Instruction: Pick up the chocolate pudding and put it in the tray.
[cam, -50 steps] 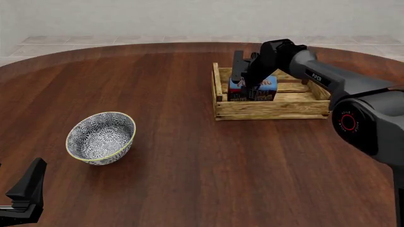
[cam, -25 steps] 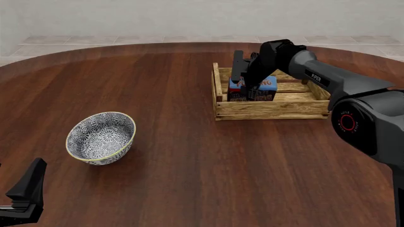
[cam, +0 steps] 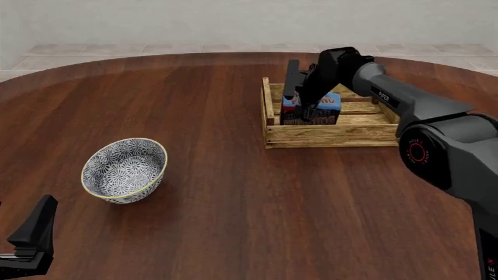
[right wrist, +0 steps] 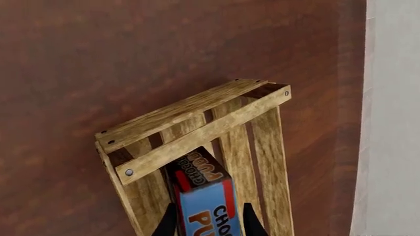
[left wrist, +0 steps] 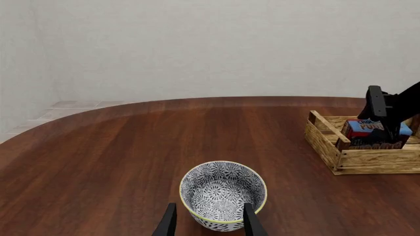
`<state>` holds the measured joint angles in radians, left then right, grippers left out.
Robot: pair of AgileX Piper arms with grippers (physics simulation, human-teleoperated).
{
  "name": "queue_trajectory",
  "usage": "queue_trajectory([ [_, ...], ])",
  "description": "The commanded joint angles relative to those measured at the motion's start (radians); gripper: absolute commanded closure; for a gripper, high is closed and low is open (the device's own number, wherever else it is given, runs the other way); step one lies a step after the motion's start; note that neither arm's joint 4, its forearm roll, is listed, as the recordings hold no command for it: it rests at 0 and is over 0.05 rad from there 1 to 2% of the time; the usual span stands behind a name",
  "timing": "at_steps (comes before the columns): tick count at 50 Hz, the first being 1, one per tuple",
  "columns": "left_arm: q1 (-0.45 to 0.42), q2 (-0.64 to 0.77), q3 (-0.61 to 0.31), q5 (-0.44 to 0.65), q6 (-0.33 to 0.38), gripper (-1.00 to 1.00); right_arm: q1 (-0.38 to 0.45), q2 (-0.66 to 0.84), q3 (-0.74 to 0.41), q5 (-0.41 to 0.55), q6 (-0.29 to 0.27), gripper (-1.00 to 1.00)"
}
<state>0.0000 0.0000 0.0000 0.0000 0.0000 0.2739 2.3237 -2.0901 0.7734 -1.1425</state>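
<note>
Left wrist view: blue-and-white patterned bowl (left wrist: 223, 195) on dark wooden table (left wrist: 118, 147), directly ahead of left gripper (left wrist: 206, 221). Jaws parted, nothing between fingertips (left wrist: 169, 222). Far off across the table: tray (left wrist: 367, 150) of pale slats, with chocolate pudding (left wrist: 369, 133) inside, partly hidden by dark right arm (left wrist: 387, 110).

Front view: left gripper (cam: 30, 239) at lower-left corner, near table edge, well apart from bowl (cam: 125, 169). Tray (cam: 335, 133) right of centre, toward the far side of the table. Chocolate pudding (cam: 321, 108) standing inside tray, left half, near the front wall; blue top and dark brown front visible. Right gripper (cam: 302, 99) reaching down over the carton from above; fingers flanking it at its left part. Contact not resolvable here.

Right wrist view: right gripper (right wrist: 206, 221) pointing down into tray (right wrist: 196, 132). Chocolate pudding (right wrist: 206, 196) between the two fingertips (right wrist: 168, 223), blue and red top with orange lettering facing the camera. Jaws at roughly carton width, sides apparently touching; firm grip or bare contact cannot be told.
</note>
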Motion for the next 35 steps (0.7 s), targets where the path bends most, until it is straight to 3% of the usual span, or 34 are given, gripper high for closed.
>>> queue_trajectory([
  [1, 0.000, 0.000, 0.000, 0.000, 0.000, -1.00, -0.002, 0.011, -0.015, 0.010, 0.010, -1.00],
  [24, 0.000, 0.000, 0.000, 0.000, 0.000, -1.00, 0.006, -0.040, -0.033, 0.038, 0.025, -1.00],
  [35, 0.000, 0.000, 0.000, 0.000, 0.000, -1.00, 0.010, -0.107, 0.015, 0.036, 0.021, -1.00],
])
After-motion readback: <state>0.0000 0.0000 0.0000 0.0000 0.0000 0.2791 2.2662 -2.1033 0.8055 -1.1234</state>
